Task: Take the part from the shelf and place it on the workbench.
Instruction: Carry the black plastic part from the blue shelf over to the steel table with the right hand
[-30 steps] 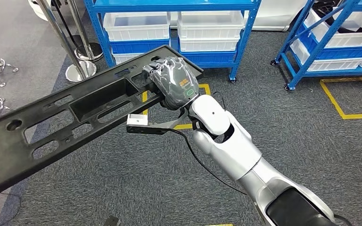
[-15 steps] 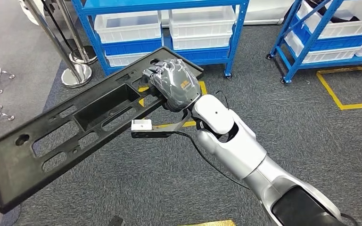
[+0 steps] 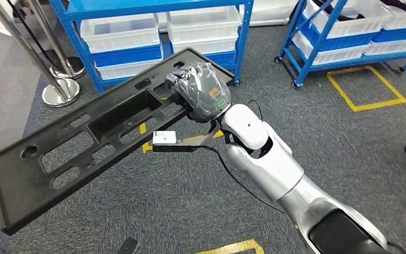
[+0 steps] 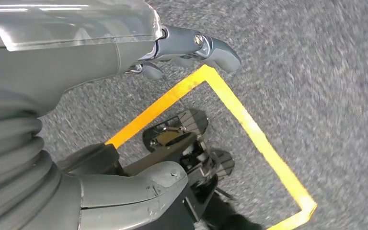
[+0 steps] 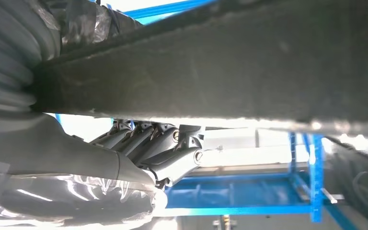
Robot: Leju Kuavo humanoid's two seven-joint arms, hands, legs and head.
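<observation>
Head view shows the right hand (image 3: 201, 91) clamped on the far right end of a long black panel (image 3: 79, 151), which hangs in the air over grey carpet (image 3: 349, 148) and slopes down toward the near left, its low corner close to the picture's left edge. Open carpet lies to the right of the arm, with a yellow floor square (image 3: 367, 90) beyond it. Against the earlier frames the whole scene has slid left, so the camera has turned: the blue shelf (image 3: 153, 8) sits further left, and the chrome posts (image 3: 58, 92) have moved toward the left edge. The panel keeps its place in the hand. On the blue shelf stand white bins (image 3: 120, 32), their contents not visible; a second blue shelf (image 3: 349, 32) at far right carries more white bins holding dark items. Left wrist view shows the left hand (image 4: 124, 48) over carpet and a yellow line (image 4: 254, 134), its fingers (image 4: 215, 48) open with nothing between them.
</observation>
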